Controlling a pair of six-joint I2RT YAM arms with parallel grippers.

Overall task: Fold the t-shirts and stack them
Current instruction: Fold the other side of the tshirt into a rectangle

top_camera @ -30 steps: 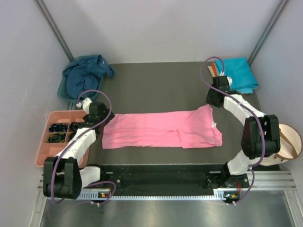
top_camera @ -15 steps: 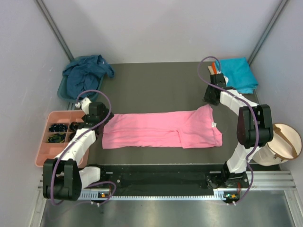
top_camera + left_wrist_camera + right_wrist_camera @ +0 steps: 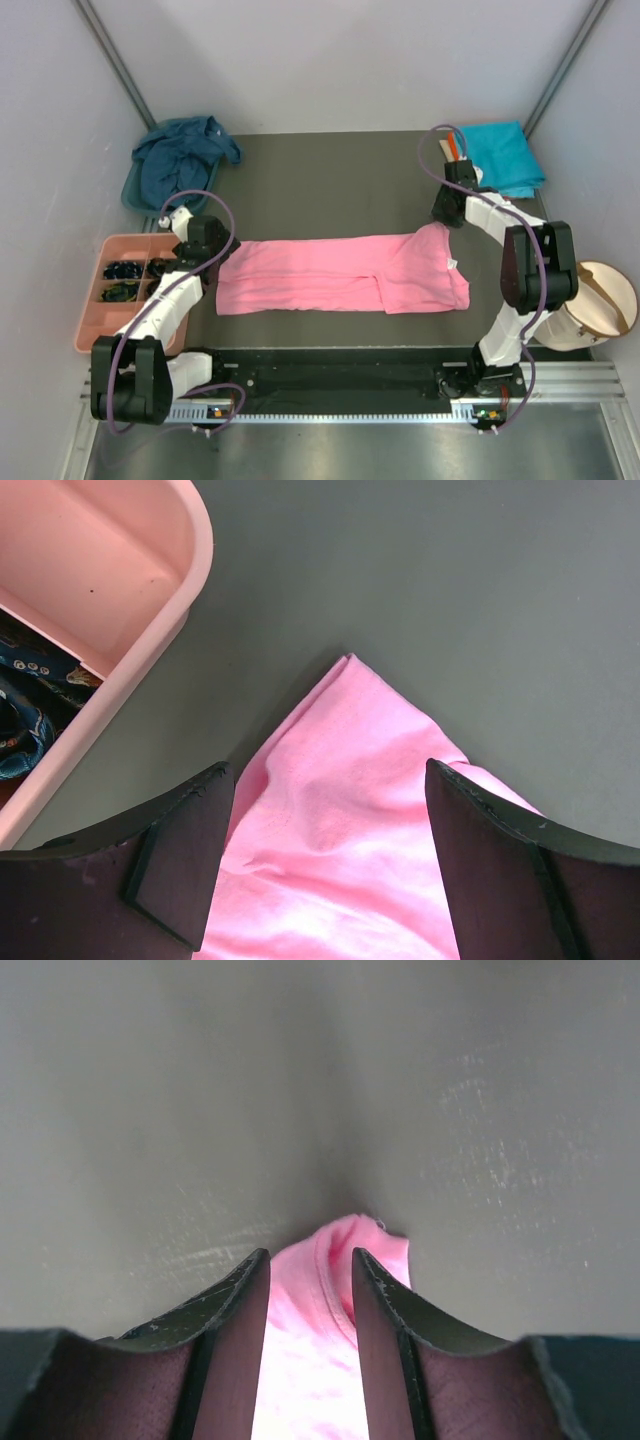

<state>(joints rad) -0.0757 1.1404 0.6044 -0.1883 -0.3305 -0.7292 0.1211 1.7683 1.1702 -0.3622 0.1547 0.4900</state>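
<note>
right wrist shows pink t-shirt (image 3: 335, 1260) corner between its fingers (image 3: 235, 1340).

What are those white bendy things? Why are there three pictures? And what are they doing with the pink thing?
The white bendy things are robot arms, a left arm and a right arm, bolted to the near edge of a table. One picture looks down from above. The other two come from small cameras on each wrist, so you see that arm's own dark fingers close up.

Spread flat in the middle is a pink t-shirt. The left hand is open wide over one of its left corners, next to a pink tray. The right hand has a finger on each side of the far right corner. I cannot tell whether it is pinching the cloth.

A crumpled dark blue shirt lies at the back left, and a folded turquoise shirt at the back right.
</note>
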